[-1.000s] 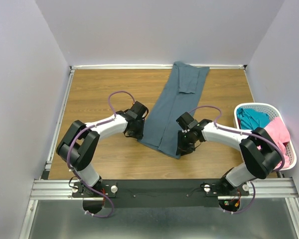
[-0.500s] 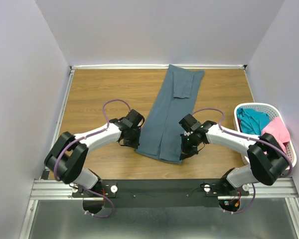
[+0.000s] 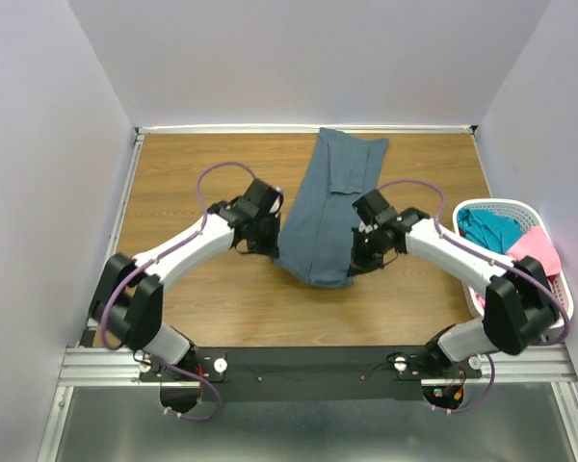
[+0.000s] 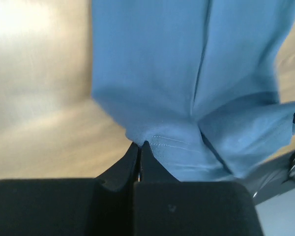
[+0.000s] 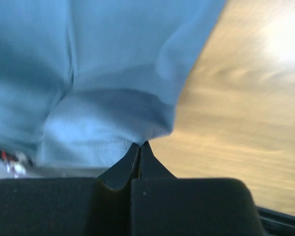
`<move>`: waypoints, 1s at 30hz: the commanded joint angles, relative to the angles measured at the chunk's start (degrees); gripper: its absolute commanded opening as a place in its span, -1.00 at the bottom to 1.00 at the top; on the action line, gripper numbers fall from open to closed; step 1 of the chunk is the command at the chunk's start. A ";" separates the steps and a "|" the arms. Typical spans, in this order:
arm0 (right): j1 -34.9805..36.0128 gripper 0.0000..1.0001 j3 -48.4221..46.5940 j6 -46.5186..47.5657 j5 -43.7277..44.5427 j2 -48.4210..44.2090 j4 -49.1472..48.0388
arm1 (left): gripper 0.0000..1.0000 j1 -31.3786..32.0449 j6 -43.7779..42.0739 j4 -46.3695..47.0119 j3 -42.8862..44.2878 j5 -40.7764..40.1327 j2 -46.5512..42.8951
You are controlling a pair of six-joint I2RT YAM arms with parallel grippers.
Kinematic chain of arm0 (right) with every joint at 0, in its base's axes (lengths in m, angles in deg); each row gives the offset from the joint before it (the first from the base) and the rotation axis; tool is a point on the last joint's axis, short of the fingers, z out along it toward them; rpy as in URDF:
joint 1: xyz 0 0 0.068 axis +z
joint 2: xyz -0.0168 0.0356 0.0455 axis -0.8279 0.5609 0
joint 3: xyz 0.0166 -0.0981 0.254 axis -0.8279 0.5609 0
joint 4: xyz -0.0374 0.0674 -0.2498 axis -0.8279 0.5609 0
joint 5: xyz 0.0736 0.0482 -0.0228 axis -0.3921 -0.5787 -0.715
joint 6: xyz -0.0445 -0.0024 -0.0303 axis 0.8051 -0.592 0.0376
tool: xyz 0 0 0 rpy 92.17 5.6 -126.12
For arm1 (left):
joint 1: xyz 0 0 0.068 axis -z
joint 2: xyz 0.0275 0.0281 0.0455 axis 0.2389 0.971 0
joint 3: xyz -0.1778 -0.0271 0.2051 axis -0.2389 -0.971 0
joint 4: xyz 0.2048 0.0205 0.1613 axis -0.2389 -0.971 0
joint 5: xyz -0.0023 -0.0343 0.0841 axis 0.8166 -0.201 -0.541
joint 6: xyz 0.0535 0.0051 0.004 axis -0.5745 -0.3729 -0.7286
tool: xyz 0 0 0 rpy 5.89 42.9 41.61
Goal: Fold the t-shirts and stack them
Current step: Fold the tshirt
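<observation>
The left end effector [image 4: 139, 144] and right end effector [image 5: 139, 144] clamp only thin hem corners of the blue-grey t-shirt [image 3: 328, 207], so a pull toward 12 o'clock may slip one.

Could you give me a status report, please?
Shut on near corners of blue-grey t-shirt: left pincer, right pincer. Shirt a long strip toward table far edge. Off to the side in basket: pink t-shirt, teal t-shirt.
</observation>
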 commanded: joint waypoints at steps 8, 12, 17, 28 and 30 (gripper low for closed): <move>-8.06 -0.99 -17.37 12.72 21.98 14.12 0.79 | -1.00 -6.28 -3.38 2.19 25.85 -2.87 22.90; -10.26 -0.99 -21.15 15.01 24.63 17.11 0.00 | -1.00 -7.51 -3.64 3.68 31.67 -6.30 27.64; -12.02 -0.99 -21.86 16.59 25.69 18.88 -2.72 | -1.00 -7.69 -5.31 5.79 36.33 -9.47 31.25; -12.81 -0.99 -22.03 18.43 27.98 22.75 -7.20 | -1.00 -7.78 -7.07 10.09 37.22 -7.27 35.83; -12.90 -0.99 -21.68 18.96 28.15 23.19 -8.78 | -1.00 -7.78 -7.24 10.62 37.22 -7.27 36.79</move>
